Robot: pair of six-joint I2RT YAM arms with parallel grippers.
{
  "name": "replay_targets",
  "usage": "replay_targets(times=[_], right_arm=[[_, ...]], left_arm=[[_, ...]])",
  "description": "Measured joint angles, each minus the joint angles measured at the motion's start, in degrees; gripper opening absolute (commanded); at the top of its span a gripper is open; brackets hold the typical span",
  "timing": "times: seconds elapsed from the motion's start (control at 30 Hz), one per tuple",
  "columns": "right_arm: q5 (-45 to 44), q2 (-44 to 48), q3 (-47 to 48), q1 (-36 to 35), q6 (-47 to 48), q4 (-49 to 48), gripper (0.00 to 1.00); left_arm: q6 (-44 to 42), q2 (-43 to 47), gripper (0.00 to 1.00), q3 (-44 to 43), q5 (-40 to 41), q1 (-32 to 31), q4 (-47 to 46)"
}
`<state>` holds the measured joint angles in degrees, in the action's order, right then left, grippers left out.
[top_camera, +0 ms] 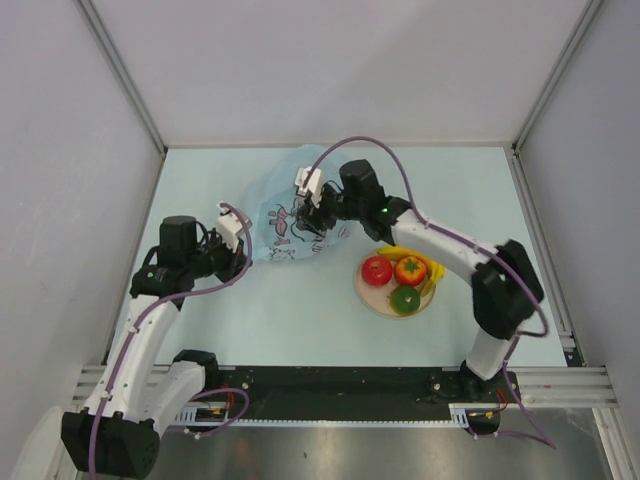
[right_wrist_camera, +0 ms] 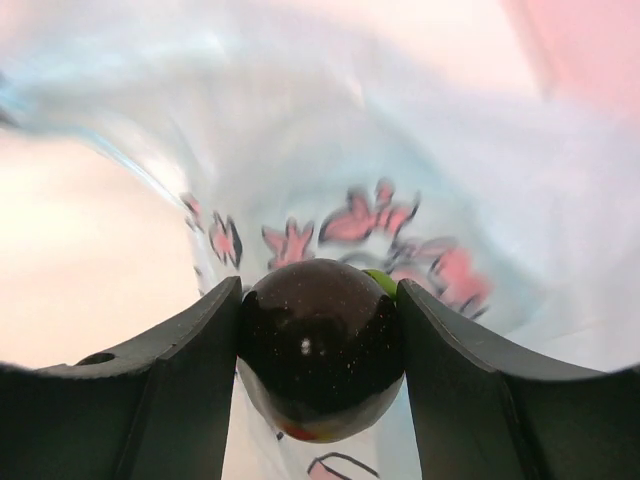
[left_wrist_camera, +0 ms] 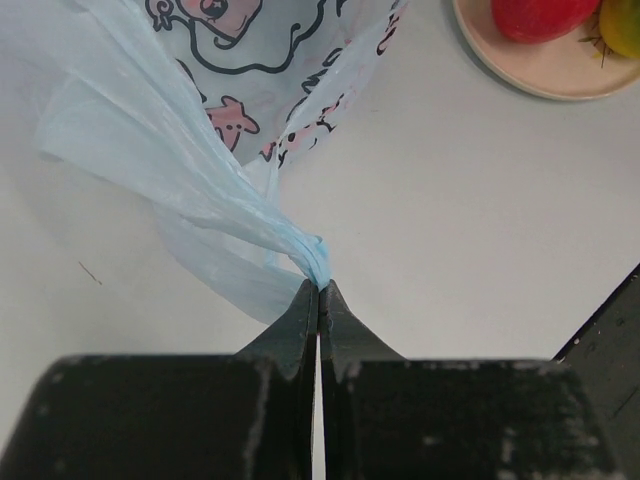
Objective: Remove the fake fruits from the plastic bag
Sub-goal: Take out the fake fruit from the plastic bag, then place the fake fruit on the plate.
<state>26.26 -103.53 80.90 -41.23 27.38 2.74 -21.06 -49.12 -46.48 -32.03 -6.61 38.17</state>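
Closest to the lens, in the right wrist view, the right gripper (right_wrist_camera: pixel 320 292) has its two black fingers closed around a dark purple fruit (right_wrist_camera: pixel 320 355), round and glossy, with a sliver of green at its upper edge. Around it is the inside of the plastic bag (right_wrist_camera: pixel 400 130), pale blue with pink-and-black cartoon prints. In the left wrist view, the left gripper (left_wrist_camera: pixel 319 288) is pinched shut on a twisted corner of the bag. From above, the right arm reaches into the bag at mid-table. Nearby, a red apple (top_camera: pixel 376 270), an orange fruit (top_camera: pixel 410 269), a green fruit (top_camera: pixel 404 298) and a banana (top_camera: pixel 427 264) sit on a beige plate (top_camera: pixel 368 298). The step appears to be putting the purple fruit in. It likely goes best lowered straight in through the opening so the film does not snag, with the left grip anchoring the bag.
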Motion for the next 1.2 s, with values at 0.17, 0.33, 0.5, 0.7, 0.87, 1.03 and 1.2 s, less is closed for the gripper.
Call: replay_targets(times=[0.17, 0.33, 0.5, 0.7, 0.87, 1.03, 1.2], right_arm=[[1.46, 15.04, -4.66, -3.06, 5.97, -2.32, 0.45], [-2.16, 25.42, -12.48, -12.37, 16.48, 3.43, 0.45], [-11.80, 35.36, -22.18, -20.87, 26.91, 15.39, 0.46], [-20.83, 42.66, -26.25, -25.83, 32.87, 28.06, 0.46], [-25.88, 47.30, -33.31, -25.00, 34.45, 29.94, 0.41], [-29.49, 50.95, -45.57, -25.70, 35.74, 27.02, 0.44], [-31.67, 53.99, -54.10, -25.90, 38.32, 20.63, 0.45]], left_arm=[[-0.02, -0.57, 0.00, -0.09, 0.37, -0.02, -0.17], [0.61, -0.72, 0.00, -2.84, 0.15, -0.02, -0.26], [2.10, 1.90, 0.00, -4.20, -0.48, -0.02, -2.03], [3.32, 5.88, 0.00, -4.17, -1.36, -0.04, -4.02], [4.13, 7.85, 0.00, -4.15, -1.55, -0.04, -4.68], [4.15, 8.57, 0.00, -4.15, -1.66, 0.37, -4.50], [4.31, 7.87, 0.00, -4.15, -1.73, 2.03, -4.15]])
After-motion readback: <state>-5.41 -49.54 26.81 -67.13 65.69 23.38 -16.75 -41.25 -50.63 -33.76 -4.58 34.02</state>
